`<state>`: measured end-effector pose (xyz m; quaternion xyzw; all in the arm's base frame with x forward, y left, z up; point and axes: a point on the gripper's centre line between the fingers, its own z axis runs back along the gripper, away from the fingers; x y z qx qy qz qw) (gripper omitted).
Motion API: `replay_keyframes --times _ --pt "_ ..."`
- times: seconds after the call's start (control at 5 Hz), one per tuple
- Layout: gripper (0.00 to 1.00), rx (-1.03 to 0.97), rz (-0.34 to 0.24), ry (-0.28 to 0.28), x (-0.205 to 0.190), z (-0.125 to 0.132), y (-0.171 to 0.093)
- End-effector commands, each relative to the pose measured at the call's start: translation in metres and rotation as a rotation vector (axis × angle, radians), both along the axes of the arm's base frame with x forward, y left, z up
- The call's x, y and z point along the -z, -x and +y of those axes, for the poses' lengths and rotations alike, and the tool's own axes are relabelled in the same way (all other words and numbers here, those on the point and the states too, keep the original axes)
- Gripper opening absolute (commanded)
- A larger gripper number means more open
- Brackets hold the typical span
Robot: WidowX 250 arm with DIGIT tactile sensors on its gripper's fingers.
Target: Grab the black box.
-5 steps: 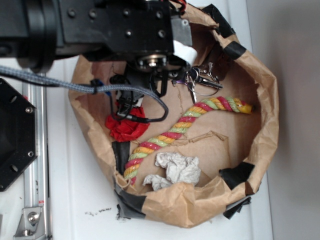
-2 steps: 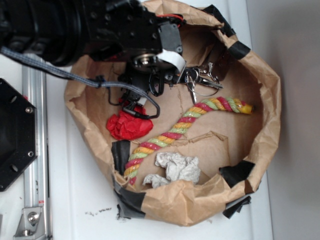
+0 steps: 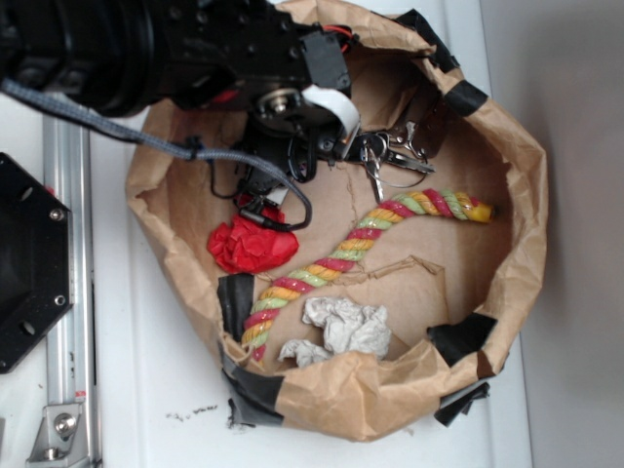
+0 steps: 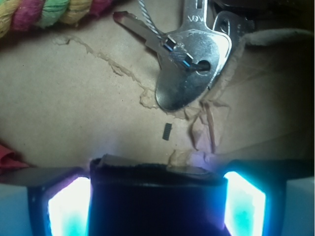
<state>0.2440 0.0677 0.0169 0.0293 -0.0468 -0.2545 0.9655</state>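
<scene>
Pincer (image 4: 157,196) clamping black box (image 4: 157,201) — key (image 4: 189,64), lettering unreadable

White tabletop (image 3: 156,370), grey surface (image 3: 575,195) — right side

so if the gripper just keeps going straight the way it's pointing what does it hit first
Most likely the black box: in the wrist view it already sits between the gripper fingers, a lit finger on each side. Past it lies only the brown paper floor; depth is unclear.
</scene>
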Motion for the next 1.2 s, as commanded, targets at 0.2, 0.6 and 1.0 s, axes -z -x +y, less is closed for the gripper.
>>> replay_keyframes --times 0.2,0.6,1.0 --pt "0.0 -0.08 -0.044 -0.01 -0.039 -0.004 -0.001" --pt "0.0 -0.264 -0.092 0.157 -0.135 -0.058 -0.032" --pt "0.0 -0.301 -0.098 0.114 -0.161 -0.09 -0.048"
